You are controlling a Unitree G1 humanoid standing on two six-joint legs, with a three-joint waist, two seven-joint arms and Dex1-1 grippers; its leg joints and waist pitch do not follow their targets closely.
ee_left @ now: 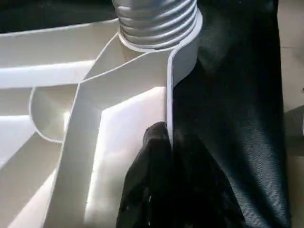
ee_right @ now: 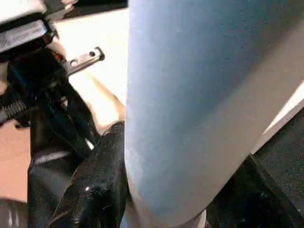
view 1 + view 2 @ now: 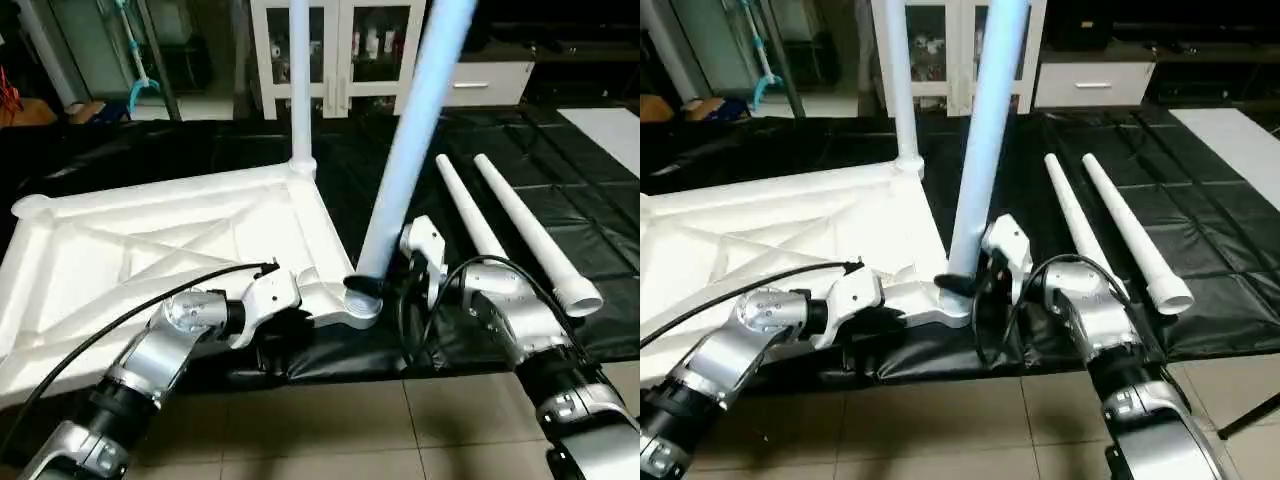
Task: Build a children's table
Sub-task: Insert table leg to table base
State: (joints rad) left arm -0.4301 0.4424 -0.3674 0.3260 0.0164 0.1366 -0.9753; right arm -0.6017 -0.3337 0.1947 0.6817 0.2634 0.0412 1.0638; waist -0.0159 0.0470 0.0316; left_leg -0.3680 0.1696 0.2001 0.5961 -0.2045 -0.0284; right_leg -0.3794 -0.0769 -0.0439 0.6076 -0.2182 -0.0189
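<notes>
From the left eye view, we see the white tabletop (image 3: 150,250) lying ribbed side up on a black mat (image 3: 560,200) spread over a table above the tiled floor (image 3: 400,420). One leg (image 3: 299,80) stands upright in the far corner socket. A second leg (image 3: 415,130), leaning a little, has its lower end in the near corner socket (image 3: 360,300). Our left gripper (image 3: 300,300) has its jaws clenched on the tabletop's near rim just beside that socket; our right gripper (image 3: 372,285) has its jaws grasping the base of the leaning leg. Two spare legs (image 3: 520,235) lie side by side on the mat to the right, apart from the tabletop. A white cabinet (image 3: 370,50) with glass doors stands behind, well beyond the mat.

The right eye view shows the same layout; the black cable (image 3: 720,300) of our left arm crosses over the tabletop's ribs.

In the left wrist view, the black fingers (image 1: 161,190) pinch the thin white rim, with the mat on one side and the ribbed underside on the other. The threaded leg end sits in the socket beyond.

In the right wrist view, the leg's pale tube crowds the picture, a black finger (image 2: 99,185) pressed against its side, with the left gripper beyond.
</notes>
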